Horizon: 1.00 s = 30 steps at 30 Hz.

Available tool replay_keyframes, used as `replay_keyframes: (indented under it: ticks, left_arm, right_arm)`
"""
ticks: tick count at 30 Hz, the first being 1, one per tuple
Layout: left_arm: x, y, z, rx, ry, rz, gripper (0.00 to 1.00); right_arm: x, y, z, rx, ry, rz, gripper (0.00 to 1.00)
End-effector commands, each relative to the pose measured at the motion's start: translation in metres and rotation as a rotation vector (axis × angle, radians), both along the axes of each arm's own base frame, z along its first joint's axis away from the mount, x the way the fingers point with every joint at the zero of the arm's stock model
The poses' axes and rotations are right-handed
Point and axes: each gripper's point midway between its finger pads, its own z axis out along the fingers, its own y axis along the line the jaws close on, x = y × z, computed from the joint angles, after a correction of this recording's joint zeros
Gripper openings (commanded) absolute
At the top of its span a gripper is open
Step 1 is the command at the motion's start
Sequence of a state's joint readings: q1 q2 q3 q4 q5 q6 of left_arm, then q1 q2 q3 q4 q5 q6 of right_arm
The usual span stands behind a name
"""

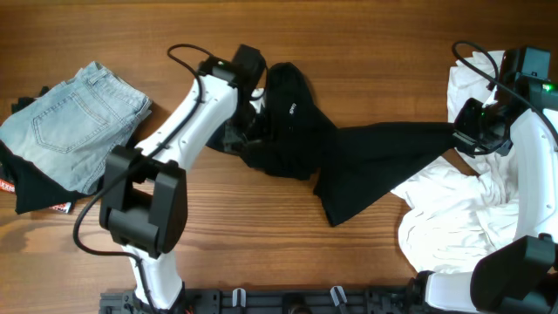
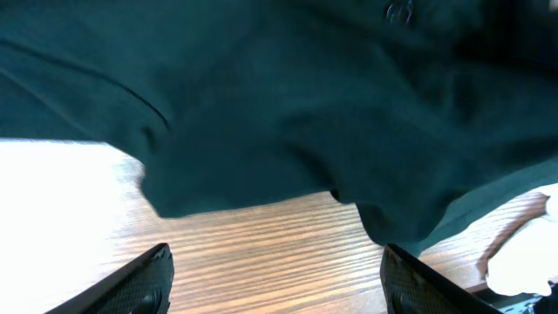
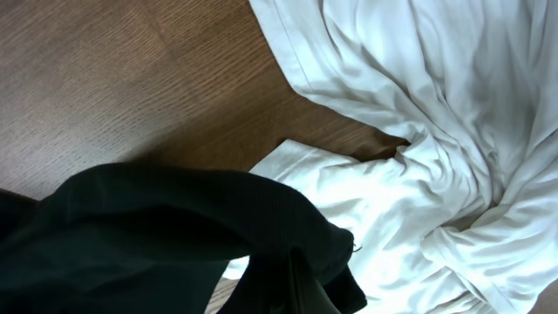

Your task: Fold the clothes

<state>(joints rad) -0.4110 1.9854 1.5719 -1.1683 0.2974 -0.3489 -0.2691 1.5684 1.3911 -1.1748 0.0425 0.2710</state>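
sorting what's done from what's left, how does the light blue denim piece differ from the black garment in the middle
The light blue denim piece lies compact and folded at the left edge of the wooden table; the black cloth garment is stretched across the middle, bunched at its left end. Nothing grips the denim; the right pincer holds the black garment's end. Both are clothes on the same table.
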Motion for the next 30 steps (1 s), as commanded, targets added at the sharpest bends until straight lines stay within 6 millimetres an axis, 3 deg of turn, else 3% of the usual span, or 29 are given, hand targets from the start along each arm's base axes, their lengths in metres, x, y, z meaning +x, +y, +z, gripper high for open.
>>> replay_keyframes:
  ticks: [1, 4, 11, 16, 18, 21, 25, 30]
  left_arm:
    - [-0.008, 0.016, -0.01, 0.153, -0.014, 0.079, 0.77]
    - [-0.012, 0.027, -0.023, 0.215, -0.016, 0.092, 0.78]
    - [0.003, 0.018, -0.047, 0.155, -0.098, 0.101, 0.77]
    - [0.007, -0.004, -0.044, 0.039, -0.098, 0.1, 0.48]
    - [0.003, -0.01, -0.042, 0.0, -0.076, 0.097, 0.44]
    - [0.001, -0.013, -0.041, -0.02, -0.06, 0.096, 0.44]
    - [-0.01, -0.008, -0.042, 0.002, -0.014, 0.095, 0.55]
    - [-0.016, 0.003, -0.044, 0.063, 0.002, 0.096, 0.58]
  right_arm:
    - [0.003, -0.002, 0.011, -0.021, -0.03, 0.017, 0.04]
    - [0.003, -0.002, 0.011, -0.022, -0.029, 0.018, 0.04]
    - [0.003, -0.002, 0.011, -0.022, -0.029, 0.021, 0.04]
    - [0.002, -0.002, 0.011, -0.022, -0.027, 0.021, 0.04]
    - [0.003, -0.002, 0.011, -0.022, -0.029, 0.021, 0.04]
    - [0.003, -0.002, 0.011, -0.023, -0.03, 0.021, 0.04]
    - [0.003, -0.002, 0.011, -0.023, -0.03, 0.021, 0.04]
    - [0.003, -0.002, 0.011, -0.023, -0.03, 0.021, 0.05]
